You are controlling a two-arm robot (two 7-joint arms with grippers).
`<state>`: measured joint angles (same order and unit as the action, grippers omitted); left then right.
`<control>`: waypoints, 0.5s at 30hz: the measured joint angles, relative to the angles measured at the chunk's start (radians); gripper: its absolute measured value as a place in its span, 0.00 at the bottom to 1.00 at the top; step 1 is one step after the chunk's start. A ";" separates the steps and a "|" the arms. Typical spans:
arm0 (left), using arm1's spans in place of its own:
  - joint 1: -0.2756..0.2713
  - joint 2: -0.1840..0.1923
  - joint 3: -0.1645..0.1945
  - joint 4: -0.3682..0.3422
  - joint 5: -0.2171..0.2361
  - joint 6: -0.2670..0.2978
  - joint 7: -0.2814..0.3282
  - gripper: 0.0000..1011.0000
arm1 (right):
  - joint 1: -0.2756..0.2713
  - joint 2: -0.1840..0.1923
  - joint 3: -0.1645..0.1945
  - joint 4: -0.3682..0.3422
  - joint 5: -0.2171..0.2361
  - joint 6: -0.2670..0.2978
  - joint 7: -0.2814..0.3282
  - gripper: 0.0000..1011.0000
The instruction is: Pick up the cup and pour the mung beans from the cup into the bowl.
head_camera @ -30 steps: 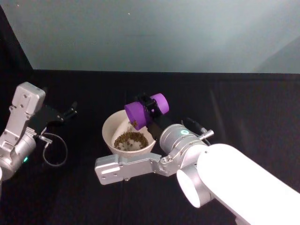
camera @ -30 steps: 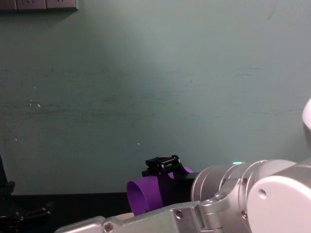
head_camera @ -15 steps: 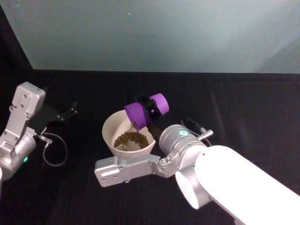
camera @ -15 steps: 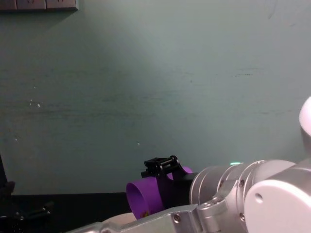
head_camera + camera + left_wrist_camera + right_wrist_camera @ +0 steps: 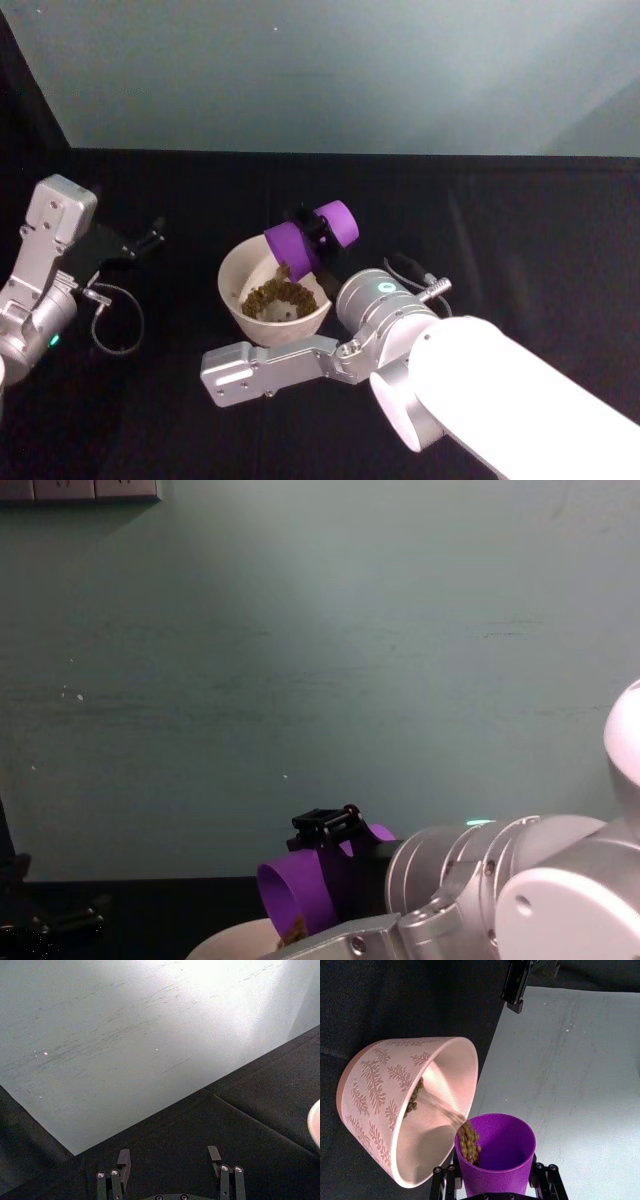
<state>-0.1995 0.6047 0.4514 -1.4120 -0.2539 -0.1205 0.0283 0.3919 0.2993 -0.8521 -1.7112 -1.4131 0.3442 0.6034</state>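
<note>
**Head view.**
- You have the right gripper (image 5: 314, 224) at the centre of the frame, clamped across the wall of the cup (image 5: 300, 245).
- The cup is tipped with its mouth down and towards the lower left. It hangs over the far rim of the bowl (image 5: 229, 272), so whatever leaves it lands inside.
- The bowl sits on the black table (image 5: 520, 240), just below centre, with mung beans (image 5: 276, 296) heaped in it.
- The left gripper (image 5: 152, 237) is at mid-left, empty and well apart from the bowl. It looks parked there to leave the pour clear.

**Left wrist view.**
- The left gripper (image 5: 169, 1159) has its fingers spread with nothing between them, low over the table.
- A sliver of the bowl (image 5: 316, 1122) shows at the frame's edge.

**Right wrist view.**
- The right gripper (image 5: 494, 1186) pinches the cup (image 5: 496, 1152) from both sides around its middle, so the rim stays free.
- Mung beans (image 5: 469, 1143) are bunched at the cup's lip and streaming into the bowl (image 5: 380, 1085), whose mouth faces the cup.
- By my judgement the pour is well along, and a little more tilt would clear the last beans.

**Chest view.**
- At lower centre you see the cup (image 5: 298, 892) on its side in the closed right gripper (image 5: 324, 828).
- Its mouth points left and down, just above the bowl (image 5: 225, 950) at the bottom edge.
</note>
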 joint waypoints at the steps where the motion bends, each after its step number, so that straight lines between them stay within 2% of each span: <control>1: 0.000 0.000 0.000 0.000 0.000 0.000 0.000 0.99 | 0.000 0.000 0.000 0.000 0.000 0.000 0.000 0.71; 15: 0.000 0.000 0.000 0.000 0.000 0.000 0.000 0.99 | -0.006 0.002 0.001 -0.007 -0.012 -0.001 0.004 0.71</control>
<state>-0.1995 0.6047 0.4514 -1.4120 -0.2539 -0.1206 0.0283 0.3861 0.3014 -0.8512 -1.7181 -1.4250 0.3436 0.6077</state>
